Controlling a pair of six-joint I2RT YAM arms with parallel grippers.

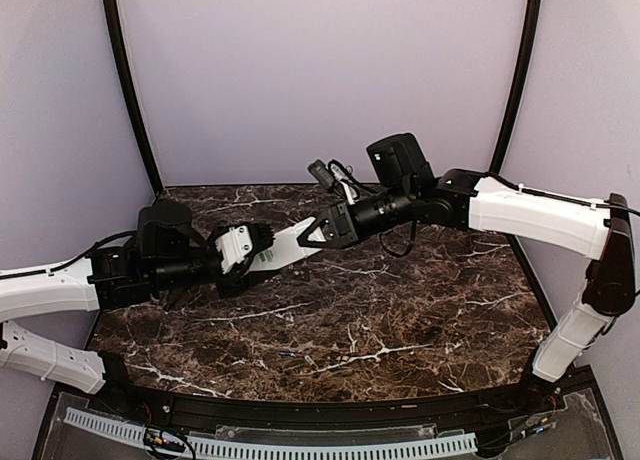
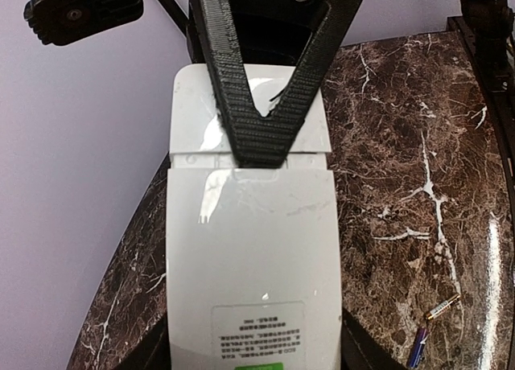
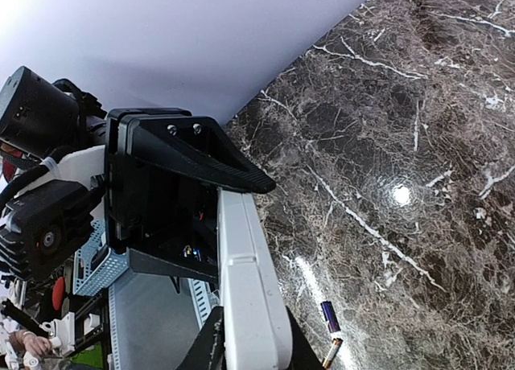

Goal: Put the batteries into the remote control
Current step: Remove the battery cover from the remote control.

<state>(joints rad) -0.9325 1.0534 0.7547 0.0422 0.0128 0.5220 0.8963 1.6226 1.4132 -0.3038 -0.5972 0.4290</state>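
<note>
The white remote control (image 1: 285, 248) hangs in the air between both arms, above the marble table. In the left wrist view its plain back (image 2: 249, 241) faces the camera, with a printed label near my end and a seam across the far part. My left gripper (image 1: 248, 252) is shut across the remote's width at the label end (image 2: 251, 355). My right gripper (image 1: 316, 232) is shut on the other end across its thickness (image 3: 251, 350); one of its fingers (image 2: 257, 129) lies on the back by the seam. Two batteries (image 2: 430, 330) lie on the table below, also seen as small batteries (image 3: 331, 334).
The dark marble table (image 1: 400, 310) is enclosed by purple walls with black corner posts (image 1: 130, 90). A white slotted cable rail (image 1: 270, 445) runs along the near edge, between the arm bases.
</note>
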